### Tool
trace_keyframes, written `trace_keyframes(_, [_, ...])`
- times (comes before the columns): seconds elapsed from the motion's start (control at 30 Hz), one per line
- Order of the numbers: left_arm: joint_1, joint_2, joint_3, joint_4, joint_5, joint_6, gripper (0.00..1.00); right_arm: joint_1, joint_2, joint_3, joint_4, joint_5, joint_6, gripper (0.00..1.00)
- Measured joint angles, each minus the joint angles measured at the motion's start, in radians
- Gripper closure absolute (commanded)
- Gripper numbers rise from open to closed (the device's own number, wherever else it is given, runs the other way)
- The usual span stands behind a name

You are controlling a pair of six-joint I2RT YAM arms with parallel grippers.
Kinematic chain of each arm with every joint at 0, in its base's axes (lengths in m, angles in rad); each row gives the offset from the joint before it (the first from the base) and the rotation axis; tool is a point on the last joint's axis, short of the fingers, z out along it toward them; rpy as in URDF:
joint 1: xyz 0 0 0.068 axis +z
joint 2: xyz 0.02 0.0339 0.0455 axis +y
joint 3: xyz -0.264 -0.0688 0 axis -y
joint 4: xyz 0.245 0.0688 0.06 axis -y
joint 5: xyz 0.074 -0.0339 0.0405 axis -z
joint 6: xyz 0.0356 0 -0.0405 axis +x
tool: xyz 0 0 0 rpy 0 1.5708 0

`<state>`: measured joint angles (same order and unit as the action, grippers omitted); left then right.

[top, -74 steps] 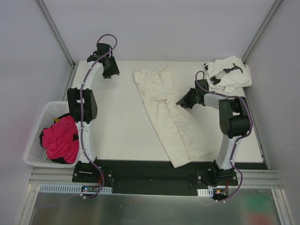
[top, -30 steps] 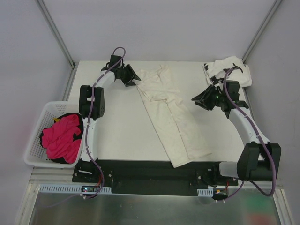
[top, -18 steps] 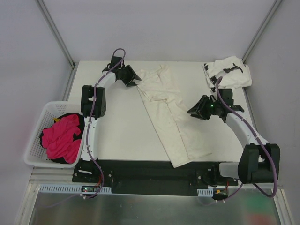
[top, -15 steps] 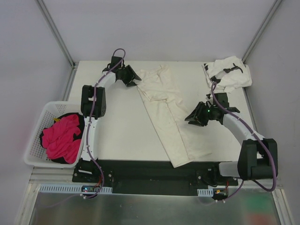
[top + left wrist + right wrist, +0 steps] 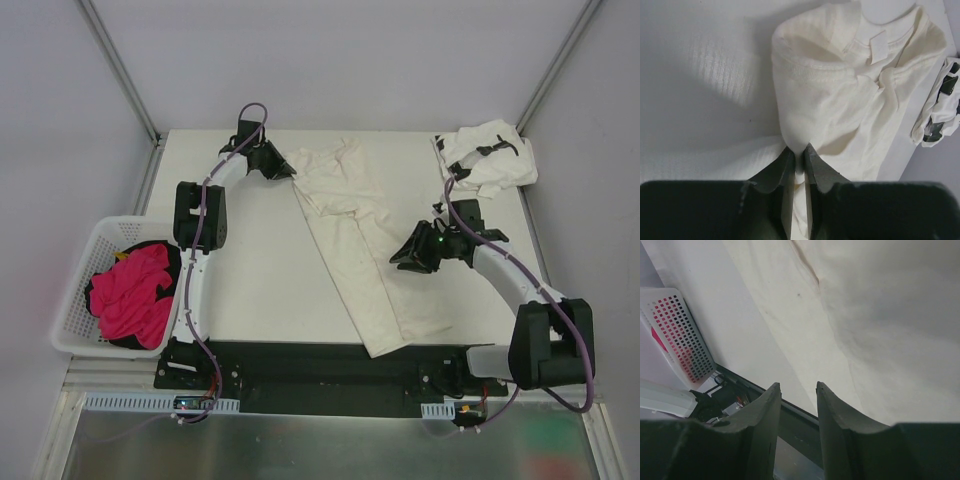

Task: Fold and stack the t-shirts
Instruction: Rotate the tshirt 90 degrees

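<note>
A large plain cream-white t-shirt [image 5: 355,235] lies stretched diagonally across the table, folded lengthwise, from the far middle to the near edge. My left gripper [image 5: 288,172] is at its far-left corner, shut on a pinch of the cloth [image 5: 798,150]; the collar tag [image 5: 879,44] shows beyond. My right gripper [image 5: 402,257] hovers over the shirt's right edge near the middle, open, with nothing between its fingers [image 5: 767,410]. The second t-shirt [image 5: 487,155], white with black printed marks, lies crumpled at the far right corner and shows also in the left wrist view [image 5: 940,112].
A white perforated basket [image 5: 88,262] holding a pink and black garment [image 5: 128,295] stands off the table's left side; the basket [image 5: 677,335] also shows in the right wrist view. A black rail [image 5: 330,352] runs along the near edge. Enclosure walls stand close on both sides.
My left gripper has closed on the cream shirt's far-left corner. My right arm has swung from beside the printed shirt down and left, over the cream shirt's right edge.
</note>
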<state>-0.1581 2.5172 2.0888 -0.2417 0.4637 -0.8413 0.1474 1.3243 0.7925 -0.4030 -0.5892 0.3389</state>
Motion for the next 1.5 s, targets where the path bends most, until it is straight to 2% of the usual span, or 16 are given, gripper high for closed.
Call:
trace_keyframes(0.07, [0.000,0.000,0.005,0.000,-0.001,-0.005,0.99,-0.002,-0.016,0.000,-0.005,0.002,0.000,0.63])
trace_keyframes(0.1, [0.000,0.000,0.009,0.000,-0.002,-0.005,1.00,-0.002,-0.026,0.000,-0.006,0.002,0.000,0.63])
trace_keyframes(0.63, [0.019,0.000,0.023,0.006,-0.005,-0.009,1.00,-0.049,-0.094,0.000,-0.040,0.028,0.000,0.63])
trace_keyframes(0.9, [0.136,-0.001,0.034,0.014,-0.041,-0.014,1.00,-0.059,-0.094,-0.010,-0.051,0.029,-0.002,0.63])
trace_keyframes(1.17, [0.259,-0.080,-0.058,0.016,-0.095,-0.004,1.00,-0.064,-0.090,-0.023,-0.050,0.029,-0.007,0.62])
trace_keyframes(1.3, [0.271,-0.115,-0.076,0.018,-0.106,0.020,0.50,-0.064,-0.065,-0.023,-0.042,0.027,-0.010,0.62])
trace_keyframes(1.37, [0.270,-0.119,-0.076,0.027,-0.103,0.030,0.41,-0.064,-0.038,-0.023,-0.037,0.027,-0.012,0.62])
trace_keyframes(1.5, [0.269,-0.120,-0.080,0.027,-0.067,0.036,0.37,-0.064,0.007,-0.029,-0.019,0.026,-0.017,0.62])
